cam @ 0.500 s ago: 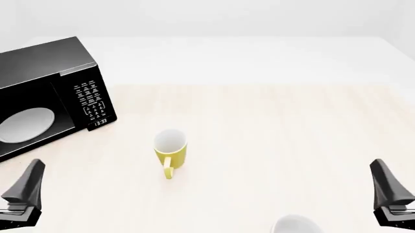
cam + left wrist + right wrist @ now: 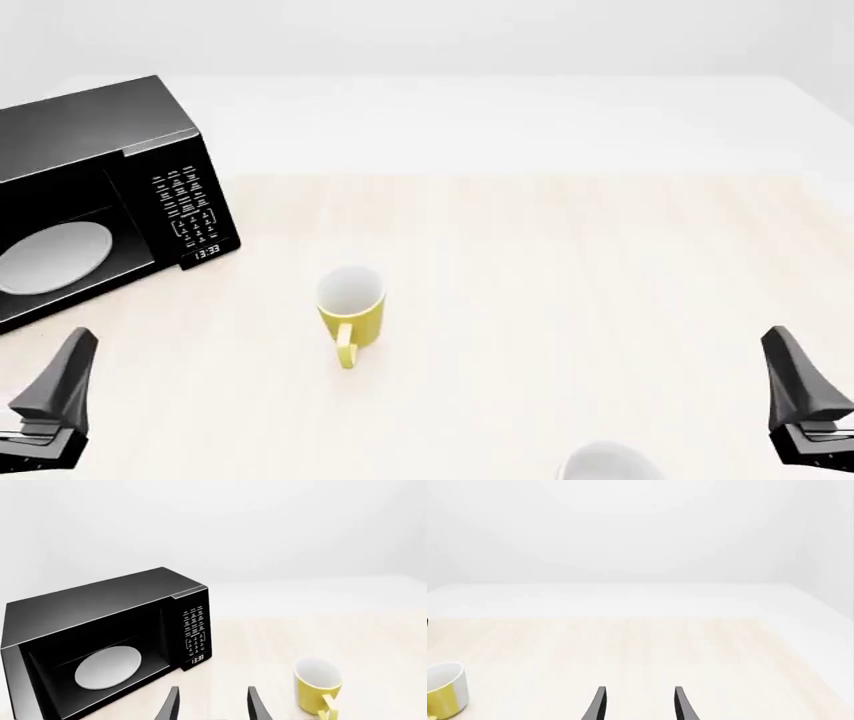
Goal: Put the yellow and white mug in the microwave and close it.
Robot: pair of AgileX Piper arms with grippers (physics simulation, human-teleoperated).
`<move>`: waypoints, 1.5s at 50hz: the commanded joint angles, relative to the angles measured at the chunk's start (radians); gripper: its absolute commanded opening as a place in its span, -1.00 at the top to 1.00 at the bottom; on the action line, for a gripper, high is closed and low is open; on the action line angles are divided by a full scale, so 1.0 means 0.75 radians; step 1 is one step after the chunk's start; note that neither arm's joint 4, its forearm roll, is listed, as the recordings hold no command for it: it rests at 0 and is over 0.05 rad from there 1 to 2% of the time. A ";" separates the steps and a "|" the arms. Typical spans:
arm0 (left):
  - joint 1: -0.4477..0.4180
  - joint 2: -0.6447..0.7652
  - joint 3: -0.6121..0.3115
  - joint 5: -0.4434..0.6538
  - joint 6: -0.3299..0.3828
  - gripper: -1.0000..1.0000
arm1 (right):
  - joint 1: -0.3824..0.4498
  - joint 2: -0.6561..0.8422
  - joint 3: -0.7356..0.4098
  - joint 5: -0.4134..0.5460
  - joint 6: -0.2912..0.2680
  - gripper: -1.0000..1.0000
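The yellow and white mug stands upright on the wooden table, left of centre, with its handle toward me. It also shows in the left wrist view and at the edge of the right wrist view. The black microwave stands at the far left, and its white turntable plate shows through the front. I cannot tell how its door stands. My left gripper is open and empty at the near left, short of the microwave. My right gripper is open and empty at the near right.
An all-white rounded cup sits at the near edge, right of centre, between the mug and my right gripper. The light wooden table stretches to a white back area.
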 commanded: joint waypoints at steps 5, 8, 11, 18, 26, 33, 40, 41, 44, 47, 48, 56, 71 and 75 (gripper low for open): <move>-0.064 -0.003 -0.006 0.040 0.003 -1.00 | 0.000 -0.001 0.001 0.000 0.000 -1.00; -0.079 -0.003 -0.006 0.047 0.009 -1.00 | 0.000 -0.001 0.001 0.000 0.000 -1.00; -0.104 -0.001 -0.004 0.053 0.015 -1.00 | 0.000 -0.001 0.001 0.000 0.000 -1.00; -0.151 0.027 -0.004 0.047 0.022 -1.00 | 0.001 -0.001 0.001 0.000 -0.001 -1.00; -0.227 0.109 -0.037 0.048 -0.012 -1.00 | 0.000 -0.001 0.001 0.000 -0.001 -1.00; -0.288 0.230 -0.055 0.012 -0.042 -1.00 | -0.001 -0.001 0.001 0.000 0.000 -1.00; -0.362 0.323 -0.083 -0.015 -0.059 -1.00 | -0.001 -0.001 0.001 0.000 0.000 -1.00; -0.370 0.349 -0.087 -0.027 -0.073 -1.00 | -0.001 -0.001 0.001 0.000 -0.001 -1.00; -0.392 0.386 -0.099 -0.039 -0.086 -1.00 | -0.001 -0.001 0.001 0.000 -0.001 -1.00; -0.425 0.465 -0.103 -0.082 -0.109 -1.00 | -0.001 -0.001 0.001 0.000 -0.001 -1.00; -0.431 0.478 -0.104 -0.092 -0.108 -1.00 | -0.001 -0.001 0.001 0.000 0.000 -1.00; -0.491 0.649 -0.127 -0.182 -0.153 -1.00 | -0.001 -0.001 0.001 0.000 -0.001 -1.00; -0.586 0.979 -0.188 -0.334 -0.270 -1.00 | -0.001 0.000 0.001 0.000 -0.001 -1.00; -0.597 1.070 -0.203 -0.375 -0.317 -1.00 | -0.001 0.000 0.001 0.000 -0.001 -1.00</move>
